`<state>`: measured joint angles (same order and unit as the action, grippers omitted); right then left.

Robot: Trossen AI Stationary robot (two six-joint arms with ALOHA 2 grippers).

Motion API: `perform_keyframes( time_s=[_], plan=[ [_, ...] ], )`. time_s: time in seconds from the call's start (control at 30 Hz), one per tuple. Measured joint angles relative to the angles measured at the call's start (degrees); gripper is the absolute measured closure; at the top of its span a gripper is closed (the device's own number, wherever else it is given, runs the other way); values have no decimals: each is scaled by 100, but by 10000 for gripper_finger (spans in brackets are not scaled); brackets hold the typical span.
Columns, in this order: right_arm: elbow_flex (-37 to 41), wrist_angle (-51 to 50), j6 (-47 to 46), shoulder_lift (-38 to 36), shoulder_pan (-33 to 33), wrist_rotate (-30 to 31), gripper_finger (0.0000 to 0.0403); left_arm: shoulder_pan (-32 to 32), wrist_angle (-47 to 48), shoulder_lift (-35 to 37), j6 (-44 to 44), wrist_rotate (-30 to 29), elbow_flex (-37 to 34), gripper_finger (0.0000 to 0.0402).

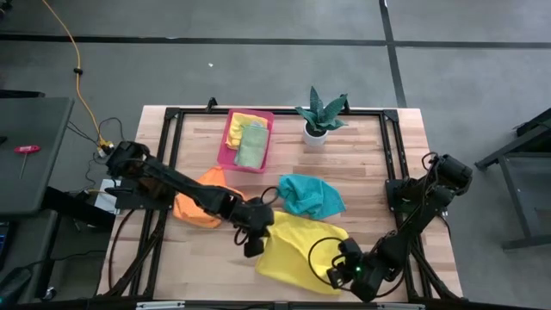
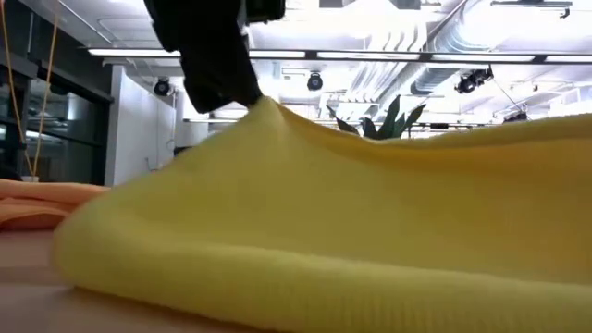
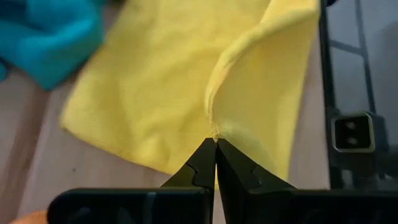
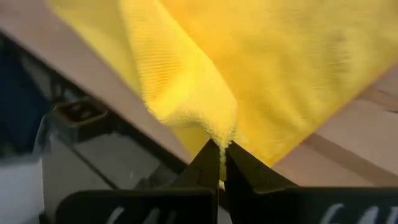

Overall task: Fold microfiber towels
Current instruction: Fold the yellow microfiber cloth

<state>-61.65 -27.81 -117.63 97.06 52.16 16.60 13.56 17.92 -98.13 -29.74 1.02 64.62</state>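
Note:
A yellow towel lies spread near the table's front edge, between my two grippers. My left gripper is shut on its left end, and in the low view it lifts the cloth into a peak. My right gripper is shut on the near right end. A teal towel lies crumpled behind the yellow one. An orange towel lies to the left, partly under my left arm. A yellow towel and a light green towel lie in the pink tray. My left gripper pinches a corner of the yellow towel between its two fingertips, coming slanting down from the table's left. The cloth rises from the table to the fingers as a raised fold, and the rest lies on the table. My right gripper pinches another corner of the same towel at its fingertips, slanting down from the table's near right. That corner is bunched and raised a little, and the cloth beyond it rests on the wood.
A potted plant stands at the back, right of the pink tray. A black frame runs along the table's edges. Bare wood shows at the right, behind my right arm.

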Motion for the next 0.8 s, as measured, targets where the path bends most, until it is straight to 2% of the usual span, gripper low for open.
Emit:
perform_keyframes(
  time_s=[0.13, 0.47, 0.63, 0.8],
  plan=[
    [0, -428, -375, 0, 0, -4, 403, -112, 30, -71, -1, -96, -7, 401],
    [0, -1526, -386, -213, -234, -56, 403, -155, -121, -489, 0, -324, -7, 401],
    [0, -1911, -360, -306, -267, -385, 403, -222, -286, -563, 116, -585, -7, 401],
    [0, -2138, -427, -304, -315, -446, 403, -406, -373, -563, 146, -689, -7, 401]
  ],
)
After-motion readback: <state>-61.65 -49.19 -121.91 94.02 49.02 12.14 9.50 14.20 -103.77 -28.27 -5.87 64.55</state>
